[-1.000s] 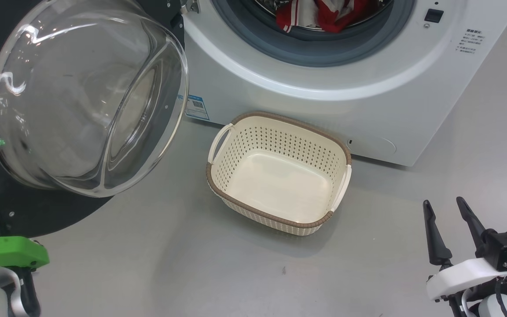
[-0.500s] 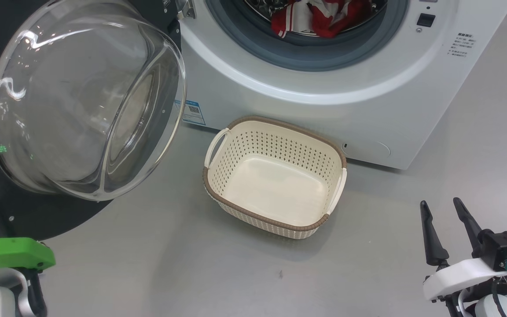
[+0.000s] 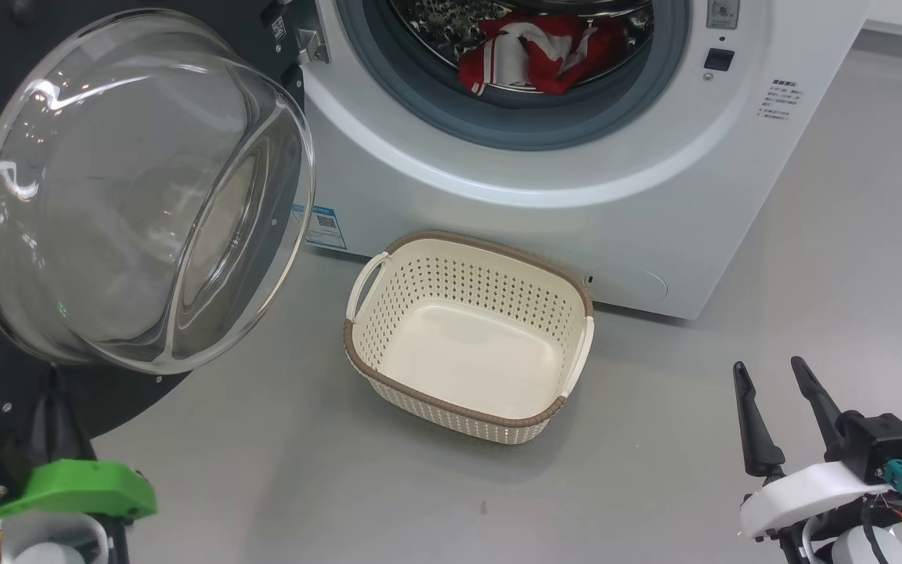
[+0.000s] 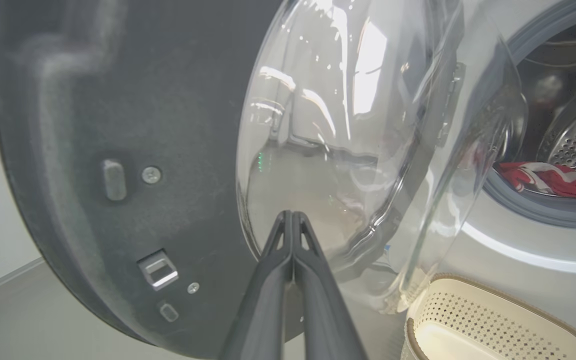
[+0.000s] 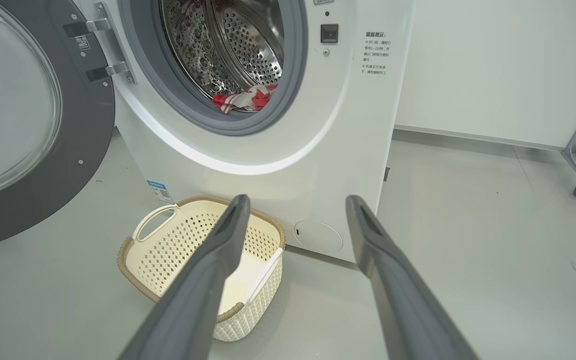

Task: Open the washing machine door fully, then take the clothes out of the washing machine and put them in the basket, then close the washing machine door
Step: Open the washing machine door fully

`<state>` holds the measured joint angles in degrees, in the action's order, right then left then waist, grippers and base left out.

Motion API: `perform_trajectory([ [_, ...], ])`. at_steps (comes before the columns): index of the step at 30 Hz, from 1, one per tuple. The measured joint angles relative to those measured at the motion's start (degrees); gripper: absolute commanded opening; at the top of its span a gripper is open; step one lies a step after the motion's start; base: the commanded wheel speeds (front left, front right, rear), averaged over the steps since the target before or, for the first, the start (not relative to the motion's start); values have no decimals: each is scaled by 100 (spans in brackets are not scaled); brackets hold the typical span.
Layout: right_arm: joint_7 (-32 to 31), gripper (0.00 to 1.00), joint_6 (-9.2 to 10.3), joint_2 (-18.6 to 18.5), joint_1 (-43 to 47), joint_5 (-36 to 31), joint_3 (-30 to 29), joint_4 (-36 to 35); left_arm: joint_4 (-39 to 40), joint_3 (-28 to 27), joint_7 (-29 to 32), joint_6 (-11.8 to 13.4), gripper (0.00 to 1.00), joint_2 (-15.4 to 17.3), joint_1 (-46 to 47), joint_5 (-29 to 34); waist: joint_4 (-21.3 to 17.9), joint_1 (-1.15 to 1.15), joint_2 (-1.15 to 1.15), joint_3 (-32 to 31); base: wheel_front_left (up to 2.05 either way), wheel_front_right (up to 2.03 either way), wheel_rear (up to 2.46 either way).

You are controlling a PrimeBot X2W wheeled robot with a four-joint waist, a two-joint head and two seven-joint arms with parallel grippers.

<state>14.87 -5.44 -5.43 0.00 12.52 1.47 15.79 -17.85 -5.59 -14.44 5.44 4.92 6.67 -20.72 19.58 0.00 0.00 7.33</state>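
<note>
The washing machine door (image 3: 138,196) hangs open, so I'm on unloading: red clothes (image 3: 537,59) inside the washing machine (image 3: 545,180), basket (image 3: 490,244) empty before it. My left gripper (image 4: 292,217) is pinched closed, my right gripper (image 3: 768,368) spread wide and empty; I'd open the left one next.

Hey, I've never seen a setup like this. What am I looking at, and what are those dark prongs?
It is a wheeled robot with two arms. One picture looks down from its head; two come from cameras on its wrists. Each pair of prongs is a hand: the left hand is shut and empty, pointing at the open washing machine door; the right hand is open and empty. On the grey floor an empty basket stands before the washing machine. Red and white clothes lie inside it.
</note>
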Motion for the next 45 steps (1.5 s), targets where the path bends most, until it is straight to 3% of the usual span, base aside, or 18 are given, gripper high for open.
perform_trajectory([
  [12, 0, 100, -3, 96, 58, 0, 36, 70, 221, 667, 0, -298, 0, -132, -532, 187, -289, 0, 0, -217, 0, 0, 0],
  [14, 0, 100, -4, 99, 70, 0, 45, 91, 258, 764, 0, -341, 42, -159, -600, 211, -353, 0, 0, -256, 0, 0, 0],
  [15, 0, 100, -4, 105, 77, 0, 46, 93, 281, 787, 0, -348, 65, -169, -632, 211, -387, 0, 0, -274, 0, 0, 0],
  [16, 0, 100, -4, 112, 84, 0, 47, 96, 302, 813, 0, -349, 96, -172, -655, 212, -422, 0, 0, -292, 0, 0, 0],
  [17, 0, 100, -4, 120, 94, 0, 48, 96, 324, 855, 0, -350, 100, -172, -669, 221, -456, 0, 0, -310, 0, 0, 0],
  [45, 0, 100, -4, 226, 242, 0, 204, -115, 571, 1535, 100, -525, 100, -188, -835, 310, -1670, 0, 0, -546, 0, 0, 0],
])
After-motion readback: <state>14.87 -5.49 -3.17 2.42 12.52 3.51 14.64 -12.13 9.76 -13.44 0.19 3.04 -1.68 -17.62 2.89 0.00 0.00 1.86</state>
